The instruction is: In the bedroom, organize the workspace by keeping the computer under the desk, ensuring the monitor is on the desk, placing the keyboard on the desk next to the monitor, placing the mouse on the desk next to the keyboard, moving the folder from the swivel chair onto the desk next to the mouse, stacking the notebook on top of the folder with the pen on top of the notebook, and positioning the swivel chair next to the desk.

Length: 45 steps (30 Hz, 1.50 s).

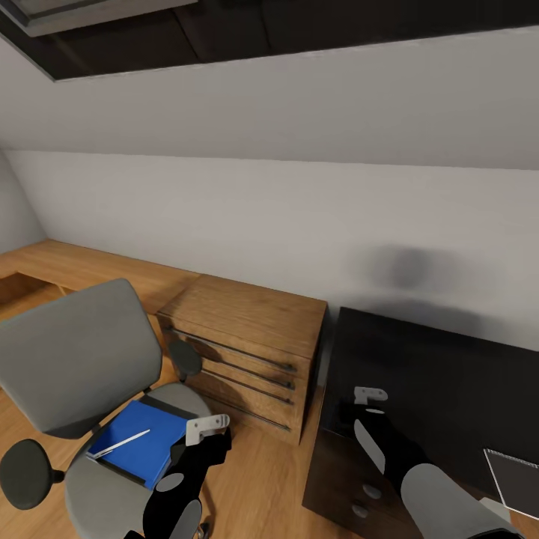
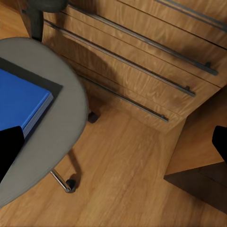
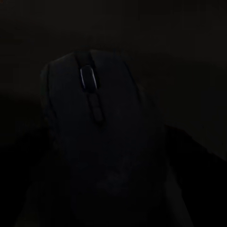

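Observation:
The swivel chair stands at the left, its grey seat bearing the blue folder. The white pen lies across the folder. My left gripper hovers open at the seat's near right edge, beside the folder, with its fingers wide apart. Over the left end of the black desk my right gripper holds the black mouse, which looms close and very dark between its fingers. The dark notebook lies on the desk at the far right.
A light-wood drawer cabinet stands against the sloped white wall, between chair and desk. The desk's drawer block with round knobs faces me. A low wooden ledge runs along the left. Bare wood floor lies beside the chair.

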{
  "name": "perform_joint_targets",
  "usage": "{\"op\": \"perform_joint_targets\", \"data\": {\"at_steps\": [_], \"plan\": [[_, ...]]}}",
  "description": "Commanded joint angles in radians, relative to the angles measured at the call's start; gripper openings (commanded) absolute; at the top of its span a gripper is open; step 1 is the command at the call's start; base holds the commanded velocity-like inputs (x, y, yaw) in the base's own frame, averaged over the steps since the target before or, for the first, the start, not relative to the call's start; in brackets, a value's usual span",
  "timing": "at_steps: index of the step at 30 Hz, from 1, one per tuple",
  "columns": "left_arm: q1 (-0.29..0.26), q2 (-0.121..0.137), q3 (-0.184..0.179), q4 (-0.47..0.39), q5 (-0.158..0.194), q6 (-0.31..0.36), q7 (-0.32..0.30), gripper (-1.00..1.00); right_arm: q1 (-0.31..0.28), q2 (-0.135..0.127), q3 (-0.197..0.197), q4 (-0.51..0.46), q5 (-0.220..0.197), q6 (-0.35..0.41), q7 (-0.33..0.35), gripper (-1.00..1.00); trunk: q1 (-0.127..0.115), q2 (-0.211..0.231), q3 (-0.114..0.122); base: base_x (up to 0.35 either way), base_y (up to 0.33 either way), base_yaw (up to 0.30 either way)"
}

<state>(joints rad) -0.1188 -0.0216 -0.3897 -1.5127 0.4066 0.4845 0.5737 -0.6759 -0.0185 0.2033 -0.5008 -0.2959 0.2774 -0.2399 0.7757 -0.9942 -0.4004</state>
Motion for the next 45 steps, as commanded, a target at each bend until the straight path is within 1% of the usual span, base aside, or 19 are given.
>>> {"op": "perform_joint_targets", "data": {"at_steps": [1,17,21,25,31,37,45], "plan": [[-0.001,0.0,-0.001,-0.001,0.009,0.002,0.009,1.0,-0.001,-0.001,0.008,-0.002,-0.01,0.004,-0.009,-1.0,0.0,-0.001,-0.001,0.0,0.0,0.0],[-0.001,0.001,0.0,-0.001,0.009,0.002,0.009,1.0,-0.001,-0.001,0.009,-0.006,-0.01,-0.002,-0.009,-1.0,0.0,-0.001,-0.001,0.0,0.0,0.0],[-0.001,0.001,0.0,-0.001,0.009,0.002,0.009,1.0,-0.001,-0.003,0.008,-0.012,-0.01,-0.004,-0.009,-1.0,-0.015,0.027,0.011,0.0,0.0,0.0],[-0.001,0.001,0.0,-0.001,0.01,0.001,0.01,1.0,-0.001,-0.004,0.009,-0.051,-0.01,-0.004,-0.01,-1.0,-0.031,0.055,0.024,0.0,0.0,0.0],[-0.001,0.0,-0.001,-0.001,0.01,0.0,0.012,1.0,0.0,-0.005,0.009,-0.075,-0.009,-0.005,-0.013,-1.0,-0.054,0.097,0.043,-0.01,0.0,0.0],[-0.001,0.0,0.0,-0.001,0.01,0.0,0.012,1.0,0.0,-0.011,0.008,-0.086,-0.012,-0.005,-0.014,-1.0,-0.077,0.139,0.061,-0.254,-0.028,0.0],[-0.001,0.0,-0.001,-0.001,0.009,0.002,0.013,1.0,0.001,-0.018,0.007,-0.143,-0.019,0.0,-0.014,-1.0,-0.107,0.195,0.087,-0.268,-0.221,0.0]]}}
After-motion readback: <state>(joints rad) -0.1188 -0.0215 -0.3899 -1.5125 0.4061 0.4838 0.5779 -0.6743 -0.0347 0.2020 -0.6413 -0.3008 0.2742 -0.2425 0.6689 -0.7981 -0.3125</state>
